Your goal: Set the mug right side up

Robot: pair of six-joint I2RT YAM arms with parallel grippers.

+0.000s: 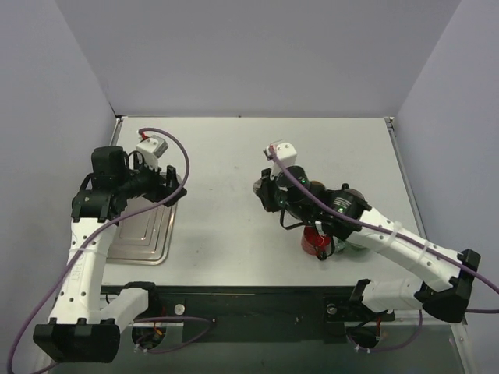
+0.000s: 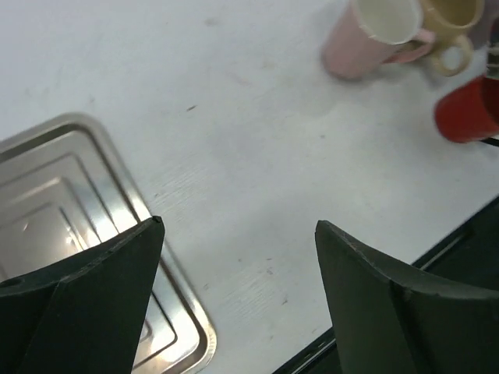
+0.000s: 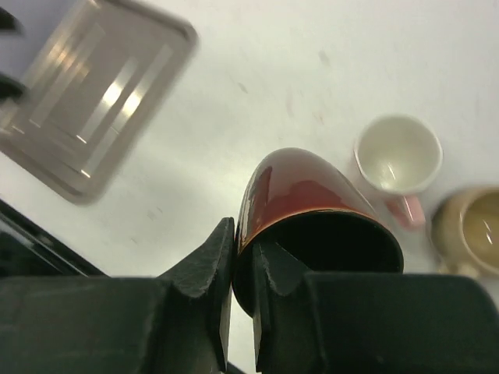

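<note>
The dark red mug [image 3: 312, 187] with a black inside fills the middle of the right wrist view. It is tilted, with its mouth toward the camera and its base pointing away. My right gripper [image 3: 243, 249] is shut on the mug's rim, one finger inside and one outside. In the top view the right gripper [image 1: 265, 195] is at the table's middle, and the mug is mostly hidden under the wrist. My left gripper [image 2: 238, 234] is open and empty over the right edge of the steel tray [image 2: 70, 202]. It also shows in the top view [image 1: 173, 187].
A pink mug [image 3: 396, 156] and a beige mug [image 3: 472, 230] stand upright on the table to the right of the held mug. A bright red mug [image 1: 316, 241] sits near the front edge under the right arm. The steel tray [image 1: 144, 238] lies at the left.
</note>
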